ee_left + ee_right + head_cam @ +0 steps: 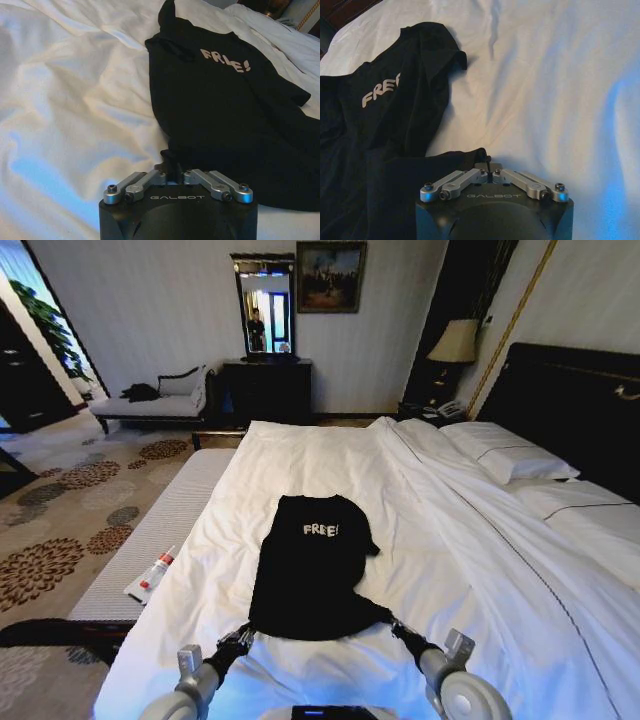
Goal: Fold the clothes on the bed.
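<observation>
The clothes, a black T-shirt with white "FREE" lettering, lie flat in the middle of the white bed, collar toward the far end. My left gripper is at the shirt's near left hem corner. In the left wrist view the left gripper is closing on the dark cloth of the T-shirt. My right gripper is at the near right hem corner. In the right wrist view the right gripper is shut on the edge of the T-shirt. One short sleeve sticks out to the right.
White pillows and a dark headboard are on the right. A pale bench along the bed's left side carries a small tube on paper. A chaise, a dark dresser and patterned carpet lie beyond.
</observation>
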Tool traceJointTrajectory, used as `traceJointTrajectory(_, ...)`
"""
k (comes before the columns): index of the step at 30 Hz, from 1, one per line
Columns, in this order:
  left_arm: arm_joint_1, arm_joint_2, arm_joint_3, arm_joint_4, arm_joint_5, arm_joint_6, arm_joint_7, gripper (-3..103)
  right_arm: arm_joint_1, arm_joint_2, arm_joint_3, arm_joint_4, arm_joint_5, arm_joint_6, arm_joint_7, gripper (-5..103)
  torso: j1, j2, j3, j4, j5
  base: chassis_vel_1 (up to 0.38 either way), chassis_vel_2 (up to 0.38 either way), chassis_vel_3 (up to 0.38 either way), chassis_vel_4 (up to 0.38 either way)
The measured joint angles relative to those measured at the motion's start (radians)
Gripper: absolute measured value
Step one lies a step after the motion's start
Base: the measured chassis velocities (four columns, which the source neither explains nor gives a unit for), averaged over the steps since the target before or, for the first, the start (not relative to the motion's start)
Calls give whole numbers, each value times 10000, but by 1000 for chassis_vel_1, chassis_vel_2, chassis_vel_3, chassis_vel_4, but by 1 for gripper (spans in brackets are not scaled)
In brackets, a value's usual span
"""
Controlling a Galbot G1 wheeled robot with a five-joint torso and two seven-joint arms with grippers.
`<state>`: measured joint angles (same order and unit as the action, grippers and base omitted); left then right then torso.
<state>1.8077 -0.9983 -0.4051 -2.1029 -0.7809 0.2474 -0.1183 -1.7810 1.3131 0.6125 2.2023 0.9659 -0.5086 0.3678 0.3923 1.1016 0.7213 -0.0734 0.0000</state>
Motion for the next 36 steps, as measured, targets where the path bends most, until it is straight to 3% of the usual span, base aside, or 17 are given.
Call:
traceJointTrajectory(1,0,0,0,0,0,0,0,14,0,0,0,0,0,0,0,0,0,0,0,0,0,0,0,0,0)
traceJointTrajectory(2,-29,0,-4,35,12,0,39,3,1,0,1,1,2,-2,6,0,0,0,0,0,0,0,0,0,0)
traceJointTrajectory(3,-61,0,-14,57,13,0,62,1,-5,-1,7,2,4,-4,7,0,0,0,0,0,0,0,0,0,0)
traceJointTrajectory(10,-16,0,-168,-15,-2,-6,105,0,-60,-7,30,55,9,-17,10,0,0,0,0,-1,-1,0,0,0,0)
traceJointTrajectory(16,910,-195,-727,-715,58,-151,89,0,-369,-71,57,495,-54,-369,342,0,1,0,0,0,-1,0,0,0,0)
traceJointTrajectory(20,1713,-477,-1231,-1328,180,-346,46,0,-869,-212,20,785,-869,-455,187,0,0,0,-1,0,-1,0,0,0,0)
traceJointTrajectory(23,2331,-613,-1852,-1980,73,-466,-37,0,-1313,-424,-51,888,-2471,-58,-403,0,0,1,-1,-2,1,0,0,0,0)
traceJointTrajectory(25,2453,-618,-1977,-2109,41,-478,-68,0,-1386,-475,-59,907,-2751,27,-499,0,0,1,-1,-1,1,0,0,0,0)
traceJointTrajectory(29,3282,-630,-2972,-2911,-205,-500,-198,0,-1958,-874,-71,1084,-4861,819,-1155,0,0,1,-1,0,1,0,0,0,0)
traceJointTrajectory(36,4192,-714,-3579,-3101,-233,-529,-208,0,-2914,-944,-174,1282,-6096,1173,-1353,0,0,1,-1,-1,-1,0,0,0,0)
